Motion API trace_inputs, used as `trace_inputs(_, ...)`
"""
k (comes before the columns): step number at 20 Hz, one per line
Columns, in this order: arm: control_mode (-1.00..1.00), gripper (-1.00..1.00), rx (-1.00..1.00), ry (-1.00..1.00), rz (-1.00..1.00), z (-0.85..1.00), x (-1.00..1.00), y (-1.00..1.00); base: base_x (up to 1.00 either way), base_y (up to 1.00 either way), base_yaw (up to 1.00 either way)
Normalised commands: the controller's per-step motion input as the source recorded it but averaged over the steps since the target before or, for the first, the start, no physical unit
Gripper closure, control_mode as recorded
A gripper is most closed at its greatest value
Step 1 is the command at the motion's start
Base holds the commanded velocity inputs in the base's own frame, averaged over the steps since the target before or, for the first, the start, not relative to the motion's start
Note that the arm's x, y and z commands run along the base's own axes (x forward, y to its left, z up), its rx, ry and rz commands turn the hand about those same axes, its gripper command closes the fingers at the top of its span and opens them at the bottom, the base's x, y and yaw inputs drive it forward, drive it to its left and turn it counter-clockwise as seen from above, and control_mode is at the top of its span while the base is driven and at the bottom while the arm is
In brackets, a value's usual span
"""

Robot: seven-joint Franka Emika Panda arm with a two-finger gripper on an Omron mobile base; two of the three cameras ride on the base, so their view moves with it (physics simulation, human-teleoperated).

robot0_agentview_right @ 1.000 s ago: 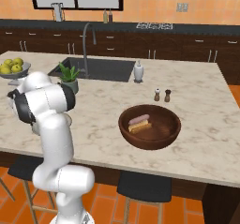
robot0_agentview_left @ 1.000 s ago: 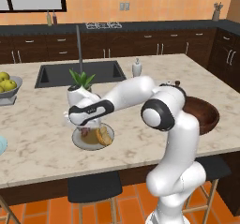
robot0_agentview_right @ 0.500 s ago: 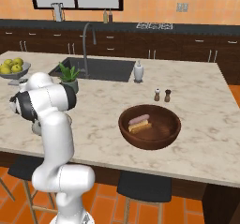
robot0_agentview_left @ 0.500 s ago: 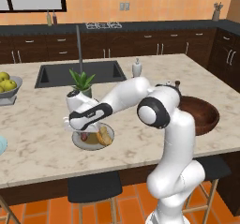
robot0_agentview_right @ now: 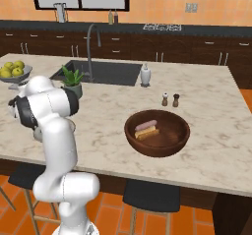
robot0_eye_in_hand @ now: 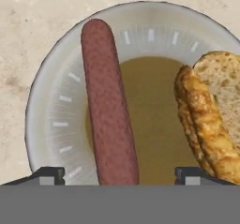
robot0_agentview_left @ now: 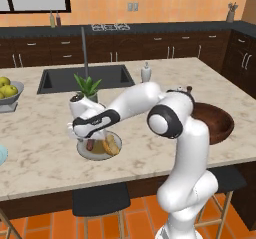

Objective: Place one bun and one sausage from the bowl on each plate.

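claw (robot0_eye_in_hand: 120,174) spread wide over the plate (robot0_eye_in_hand: 51,101), gripping nothing; sausage (robot0_eye_in_hand: 108,106) lying free (bun (robot0_eye_in_hand: 211,120) at 3 o'clock)

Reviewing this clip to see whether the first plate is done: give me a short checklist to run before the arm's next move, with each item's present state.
1. Sausage lies on the plate: ok.
2. Bun lies on the same plate, beside the sausage and apart from it: ok.
3. Gripper open, jaws either side of the sausage and not gripping it: ok.
4. Bowl holds another sausage and bun for a second plate: ok.
5. Second plate located: cannot tell.
6. Free path upward past the potted plant: cannot tell.
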Motion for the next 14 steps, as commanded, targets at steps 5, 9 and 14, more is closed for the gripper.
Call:
trace_inputs(5, -1.0, -1.0, 0.02, -0.09, 0.0, 0.58, -0.4, -0.42, 0.0, 0.0, 0.0)
trace_inputs(9, -1.0, -1.0, 0.08, -0.01, -0.02, 0.59, -0.39, -0.9, 0.0, 0.0, 0.0)
trace_inputs(14, -1.0, -1.0, 0.08, 0.0, -0.04, 0.58, -0.24, -1.0, 0.0, 0.0, 0.0)
